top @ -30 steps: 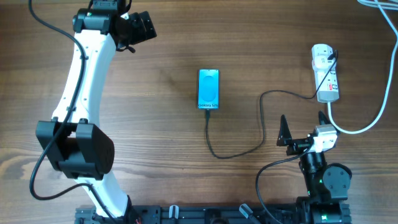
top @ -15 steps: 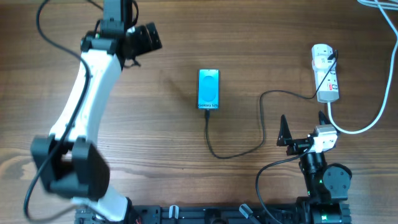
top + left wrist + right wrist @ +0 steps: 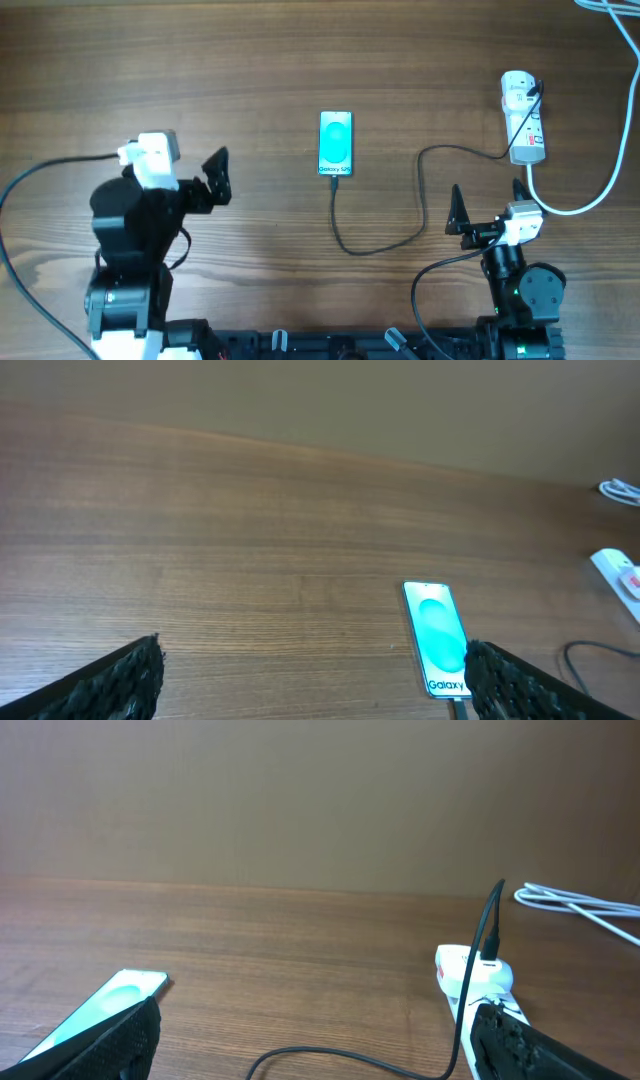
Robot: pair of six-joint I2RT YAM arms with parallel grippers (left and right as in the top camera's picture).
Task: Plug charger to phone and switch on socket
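Note:
The phone (image 3: 336, 143), its turquoise screen lit, lies flat at the table's middle. It also shows in the left wrist view (image 3: 437, 637) and the right wrist view (image 3: 100, 1005). The charger (image 3: 345, 235), a thin black cable, runs from the phone's near end in a loop to the socket (image 3: 523, 125) at the far right, where its plug sits. The socket also shows in the right wrist view (image 3: 470, 975). My left gripper (image 3: 212, 180) is open and empty, left of the phone. My right gripper (image 3: 487, 205) is open and empty, just in front of the socket.
A thicker white cable (image 3: 600, 195) curves from the socket along the right edge to the far corner. Both arm bases stand at the table's front edge. Bare wood lies between the left gripper and the phone.
My left arm has drawn back from the far left of the table and folded down at the front left. The right arm, phone, charger and socket have not moved.

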